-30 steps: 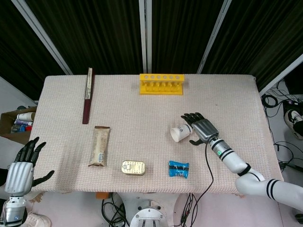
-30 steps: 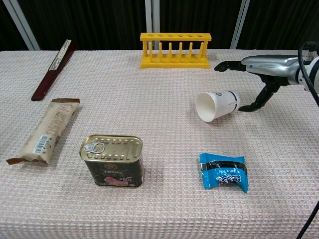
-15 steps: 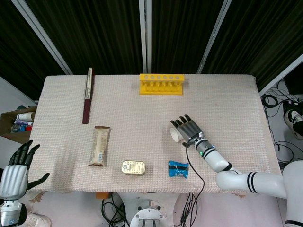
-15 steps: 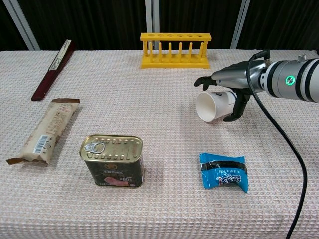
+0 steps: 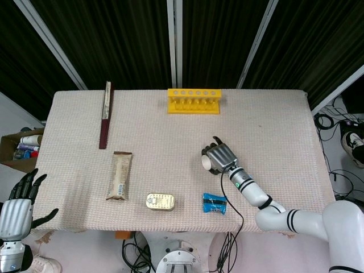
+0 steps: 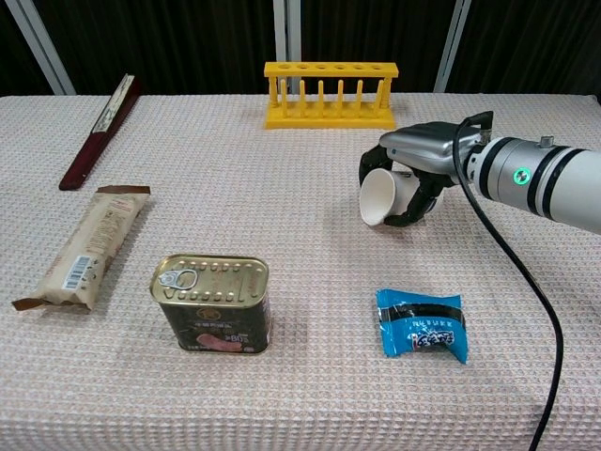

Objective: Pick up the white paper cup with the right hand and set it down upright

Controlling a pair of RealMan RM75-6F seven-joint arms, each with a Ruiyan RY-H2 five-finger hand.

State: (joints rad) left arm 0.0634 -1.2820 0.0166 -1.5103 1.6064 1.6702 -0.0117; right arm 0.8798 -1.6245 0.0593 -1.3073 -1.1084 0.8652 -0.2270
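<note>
The white paper cup (image 6: 382, 196) lies on its side right of the table's middle, its open mouth turned to the left. My right hand (image 6: 419, 156) has its fingers curled over the top of the cup and its thumb under it, gripping the cup's body. The head view shows the same hand (image 5: 220, 156) covering most of the cup (image 5: 205, 162); only the rim shows. My left hand (image 5: 19, 209) hangs off the table's near left corner, fingers spread, holding nothing.
A yellow test-tube rack (image 6: 329, 95) stands at the back. A blue snack packet (image 6: 422, 324) lies just in front of the cup. A tin can (image 6: 213, 303), a wrapped bar (image 6: 85, 244) and a long dark box (image 6: 100, 131) lie to the left.
My right hand moved left over the cup and closed its fingers around it; the cup shifted slightly left. My left hand stayed at about the same height at the table's corner.
</note>
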